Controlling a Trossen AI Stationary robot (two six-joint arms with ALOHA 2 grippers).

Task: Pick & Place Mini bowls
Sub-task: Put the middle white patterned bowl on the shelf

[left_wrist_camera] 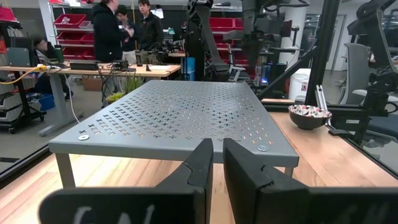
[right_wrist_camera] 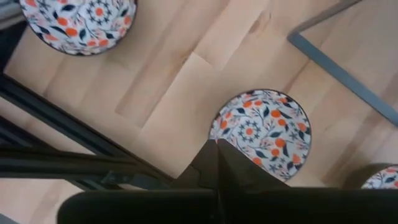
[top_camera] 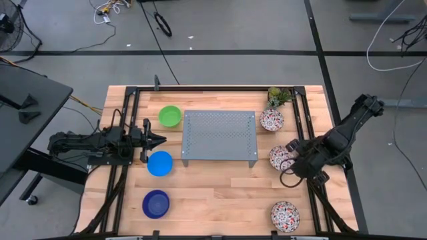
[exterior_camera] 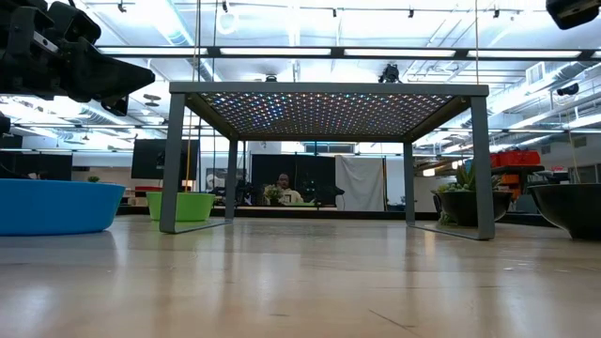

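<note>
Six mini bowls sit on the wooden table (top_camera: 220,190), three down each side of the grey perforated stand (top_camera: 219,137). On the left, the green bowl (top_camera: 169,116) is farthest, just off the stand's far-left corner; the light blue bowl (top_camera: 159,163) is near the stand's near-left leg, and the dark blue bowl (top_camera: 155,204) lies nearest the front edge. On the right, one floral bowl (top_camera: 271,120) sits far back, just in front of the small potted plant (top_camera: 279,96); a second floral bowl (top_camera: 280,157) is at mid-table and a third (top_camera: 285,215) is near the front-right corner.

The left gripper (top_camera: 160,140) hovers between the green and light blue bowls, pointing at the stand's left edge; its fingers (left_wrist_camera: 202,167) stand a narrow slit apart and hold nothing. The right gripper (top_camera: 291,148) hangs over the middle floral bowl's right rim, its fingers (right_wrist_camera: 219,163) pressed together above the bowl's edge with nothing between them.

Beyond the table, people stand by a desk near red storage bins. I can read no writing or brand anywhere; faint marks on the left gripper's body are too blurred to make out.
</note>
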